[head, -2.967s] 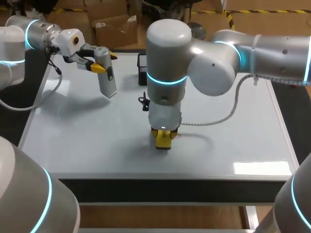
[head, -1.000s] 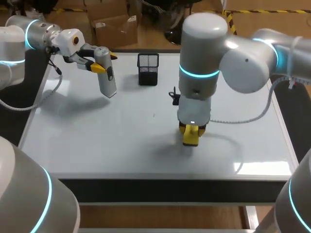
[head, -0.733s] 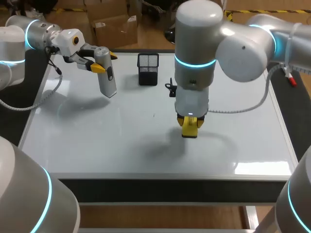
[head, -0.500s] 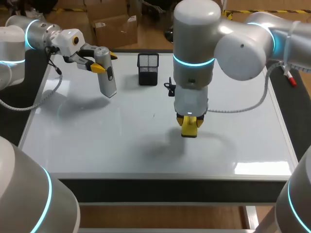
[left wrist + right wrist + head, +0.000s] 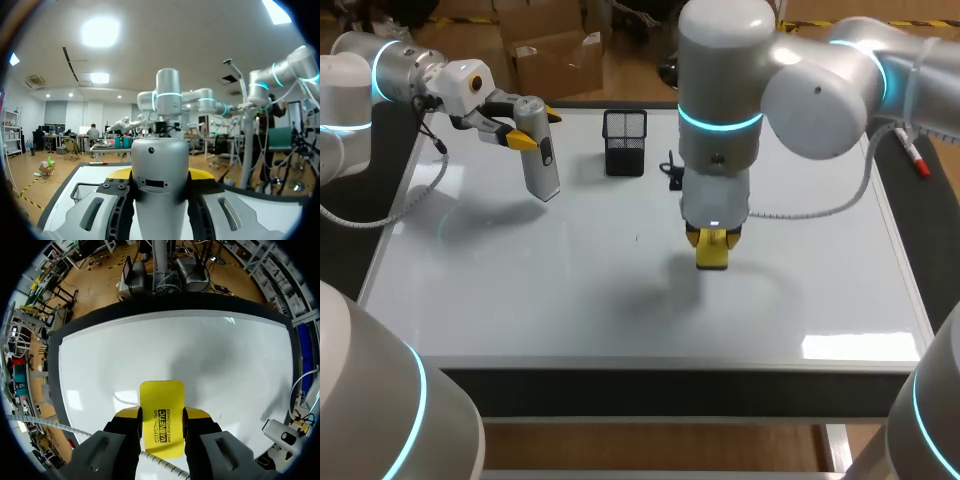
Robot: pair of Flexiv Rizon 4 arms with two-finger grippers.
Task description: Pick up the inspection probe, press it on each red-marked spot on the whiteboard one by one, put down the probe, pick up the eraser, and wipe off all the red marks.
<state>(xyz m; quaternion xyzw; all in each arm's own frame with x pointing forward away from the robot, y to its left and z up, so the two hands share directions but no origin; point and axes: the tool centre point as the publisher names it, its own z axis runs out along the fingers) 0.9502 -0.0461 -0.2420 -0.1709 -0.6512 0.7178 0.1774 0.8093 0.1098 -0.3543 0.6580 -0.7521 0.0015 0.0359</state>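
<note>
Yellow eraser (image 5: 161, 407) in gripper (image 5: 161, 415), over whiteboard (image 5: 210, 355)

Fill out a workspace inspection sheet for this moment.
Surface: whiteboard, no red marks seen.
Job's things: probe in left gripper, raised over the board's far left; eraser in right gripper, near the board's middle, contact unclear.
Clutter: black mesh holder at the far edge.
Grippers: each shut on its tool.
Cables: grey cable loops from right arm over the board; left arm trails one too.
Surroundings: cardboard boxes behind the table, desks and people around.
</note>
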